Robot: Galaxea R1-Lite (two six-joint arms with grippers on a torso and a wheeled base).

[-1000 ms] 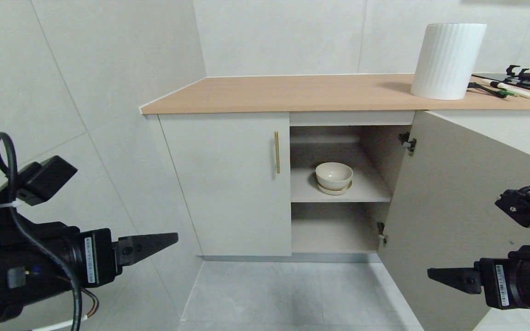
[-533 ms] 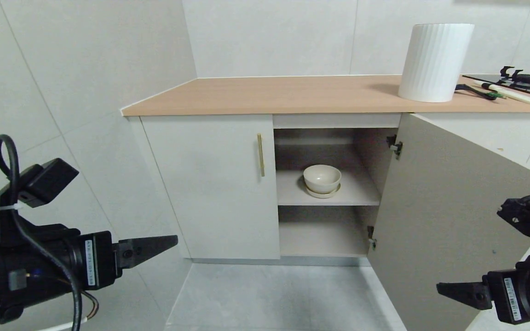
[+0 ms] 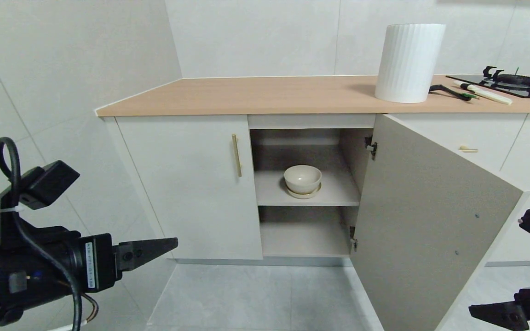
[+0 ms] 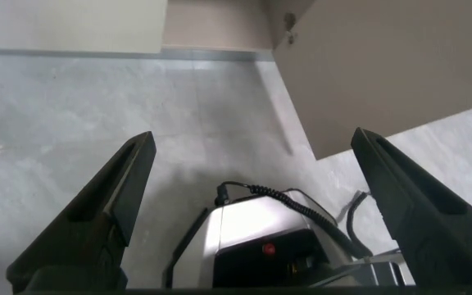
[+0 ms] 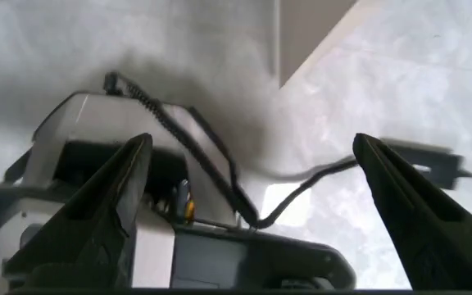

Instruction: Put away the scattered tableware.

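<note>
A cream bowl (image 3: 302,177) sits on a small plate (image 3: 304,194) on the middle shelf of the open cabinet (image 3: 311,200). My left gripper (image 3: 164,246) hangs low at the left, well short of the cabinet. In the left wrist view this left gripper (image 4: 254,143) is open and empty above the grey floor. My right gripper (image 3: 481,312) is low at the right, beside the open cabinet door (image 3: 421,220). In the right wrist view the right gripper (image 5: 252,141) is open with nothing between its fingers.
The door swings out to the right, between the shelves and my right arm. The left door (image 3: 187,184) is closed. On the wooden countertop (image 3: 256,94) stand a white ribbed cylinder (image 3: 410,62), some utensils (image 3: 481,92) and a stove (image 3: 513,78). A wall closes the left side.
The whole head picture has shifted left, so the camera has moved. My right gripper sits lower and farther right in the picture. The bowl and plate keep their places.
</note>
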